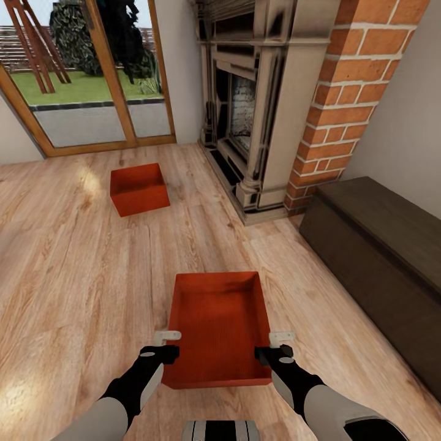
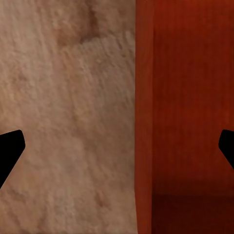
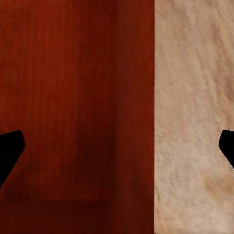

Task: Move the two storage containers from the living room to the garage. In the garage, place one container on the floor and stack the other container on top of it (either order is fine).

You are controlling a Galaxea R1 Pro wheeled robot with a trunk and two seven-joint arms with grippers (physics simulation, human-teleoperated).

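Note:
I am in the living room, on light wood-plank flooring. One red-orange storage container lies just in front of me. My left gripper is at its left wall and my right gripper at its right wall. In the left wrist view the left gripper is open, its dark fingertips wide apart on either side of the container wall. In the right wrist view the right gripper is open the same way over the wall. The second container sits farther off, near the glass doors.
A beige ornate fireplace mantel and a red brick chimney stand ahead on the right. Along the right wall lies a long dark brown chest. Wood-framed glass doors close the far left. Bare wood floor spreads to the left.

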